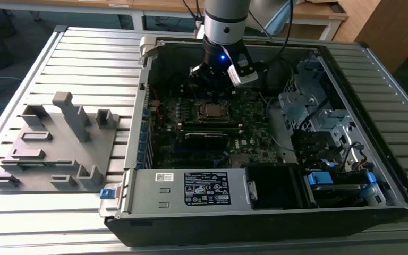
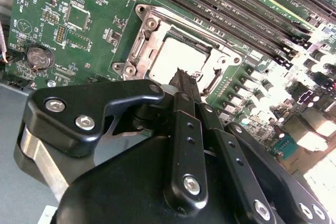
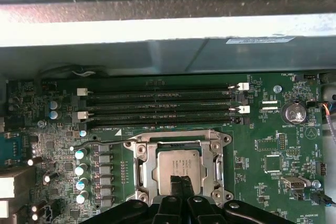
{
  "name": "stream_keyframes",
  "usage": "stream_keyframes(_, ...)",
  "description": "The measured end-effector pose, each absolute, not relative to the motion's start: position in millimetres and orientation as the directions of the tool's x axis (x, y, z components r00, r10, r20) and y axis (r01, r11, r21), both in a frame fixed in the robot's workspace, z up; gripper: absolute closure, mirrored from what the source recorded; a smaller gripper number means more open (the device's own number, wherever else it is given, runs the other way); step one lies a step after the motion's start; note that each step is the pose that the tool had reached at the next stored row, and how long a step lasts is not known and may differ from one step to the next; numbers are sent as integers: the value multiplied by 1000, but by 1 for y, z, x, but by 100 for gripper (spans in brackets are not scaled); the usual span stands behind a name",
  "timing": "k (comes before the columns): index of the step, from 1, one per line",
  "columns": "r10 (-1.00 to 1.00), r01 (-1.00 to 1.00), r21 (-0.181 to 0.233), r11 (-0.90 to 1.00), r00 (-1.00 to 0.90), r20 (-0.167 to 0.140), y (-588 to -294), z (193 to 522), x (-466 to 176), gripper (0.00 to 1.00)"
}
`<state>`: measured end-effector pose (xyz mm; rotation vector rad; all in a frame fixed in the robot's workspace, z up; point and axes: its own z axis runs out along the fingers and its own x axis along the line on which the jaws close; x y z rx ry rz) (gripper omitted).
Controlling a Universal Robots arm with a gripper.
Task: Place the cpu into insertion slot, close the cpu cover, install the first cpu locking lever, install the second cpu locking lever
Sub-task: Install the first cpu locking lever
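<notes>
The cpu (image 3: 178, 163) lies flat in the insertion slot (image 3: 137, 151), its grey metal top facing up. It also appears mid-motherboard in the exterior view (image 1: 211, 110). The cpu cover (image 3: 211, 170) looks to lie flat around the chip as a silvery frame. From the slot's corner a thin wire lever (image 3: 100, 142) runs out sideways. My gripper (image 3: 181, 183) hangs straight over the chip, shut, with nothing between its black fingertips (image 2: 184, 77). The tips sit at or just above the chip's top (image 2: 176, 56). In the exterior view the gripper (image 1: 215, 94) stands just behind the slot.
Long black memory slots (image 3: 157, 106) run beside the socket, with a coin battery (image 3: 294, 113) nearby. Around the board are the case wall (image 3: 157, 51), a drive cage (image 1: 310, 101) and a labelled grey box (image 1: 189, 188). A grey fixture (image 1: 55, 143) sits on the table at the exterior view's left.
</notes>
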<state>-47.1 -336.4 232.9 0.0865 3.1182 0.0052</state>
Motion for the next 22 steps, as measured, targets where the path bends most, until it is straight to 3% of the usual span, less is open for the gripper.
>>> stream_keyframes(22, 55, 55, 4, 998, -998, -22, -336, 231, -82, 90)
